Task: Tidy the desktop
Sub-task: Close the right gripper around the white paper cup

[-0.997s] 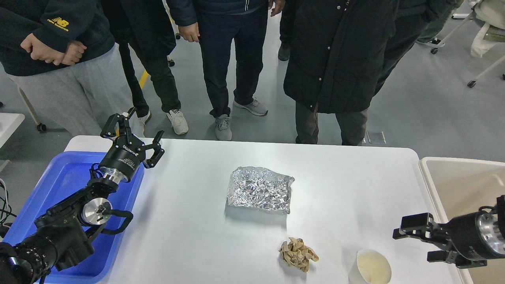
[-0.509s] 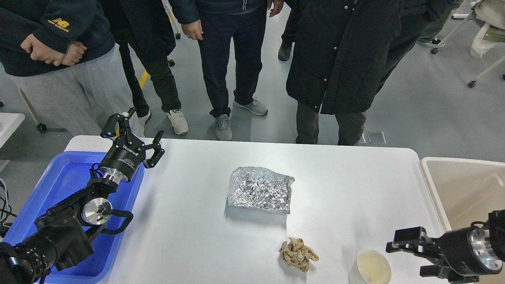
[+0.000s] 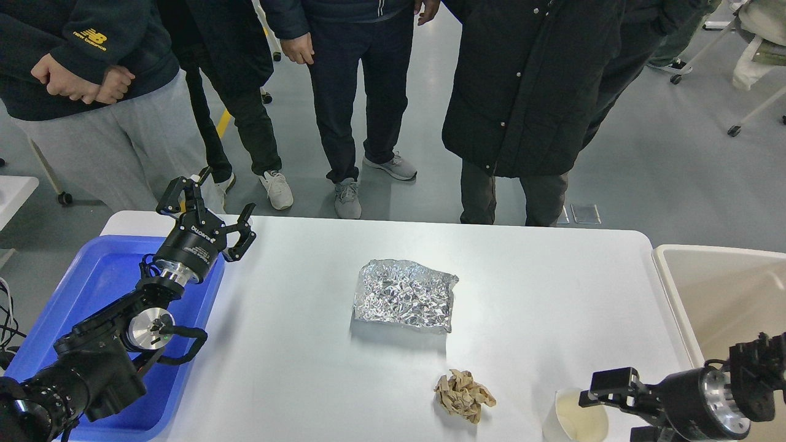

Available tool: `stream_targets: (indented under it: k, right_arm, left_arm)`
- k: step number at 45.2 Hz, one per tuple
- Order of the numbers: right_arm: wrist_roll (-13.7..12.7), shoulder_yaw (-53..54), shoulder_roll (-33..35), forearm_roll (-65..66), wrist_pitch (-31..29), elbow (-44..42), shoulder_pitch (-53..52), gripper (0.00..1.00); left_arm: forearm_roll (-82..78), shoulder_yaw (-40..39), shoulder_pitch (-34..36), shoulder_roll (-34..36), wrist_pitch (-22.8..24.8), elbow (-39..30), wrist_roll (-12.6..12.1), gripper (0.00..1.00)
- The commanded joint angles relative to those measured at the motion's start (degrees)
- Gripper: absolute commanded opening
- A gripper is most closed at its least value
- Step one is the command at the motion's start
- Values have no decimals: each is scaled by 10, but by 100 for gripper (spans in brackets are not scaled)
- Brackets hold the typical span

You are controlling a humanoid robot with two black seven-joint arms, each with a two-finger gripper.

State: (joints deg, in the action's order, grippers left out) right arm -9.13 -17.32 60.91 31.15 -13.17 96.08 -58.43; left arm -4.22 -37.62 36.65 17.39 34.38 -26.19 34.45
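Observation:
The white desktop [image 3: 295,368] carries a crumpled sheet of silver foil [image 3: 405,295] in the middle, a crumpled ball of brown paper [image 3: 463,396] nearer the front, and a white paper cup [image 3: 574,418] at the front right, cut off by the frame's bottom edge. My left gripper [image 3: 206,209] is open and empty, held up over the far left corner beside the blue tray [image 3: 92,276]. My right gripper [image 3: 614,408] is open and empty, low at the front right, its fingers right next to the cup's right rim.
The blue tray lies on the left end of the desktop under my left arm. A beige bin [image 3: 712,288] stands off the right edge. Several people stand close along the far side of the table.
My right gripper has moved down and to the left, from beside the bin to the paper cup's rim. My left arm has not moved.

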Motion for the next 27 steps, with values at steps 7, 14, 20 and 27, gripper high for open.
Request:
stream_targets:
  k: [7, 14, 20, 27]
  right_arm:
    - [4, 16, -42, 4, 15, -34, 31, 100]
    - [6, 17, -69, 10, 24, -62, 43, 100]
    - [9, 17, -76, 26, 25, -72, 47, 100]
    - [10, 17, -76, 36, 27, -74, 51, 100]
  left_arm:
    - [0, 0, 0, 0, 0, 0, 0, 100]
    - [0, 0, 0, 0, 0, 0, 0, 100]
    - [0, 0, 0, 0, 0, 0, 0, 100]
    - [0, 0, 0, 0, 0, 0, 0, 100]
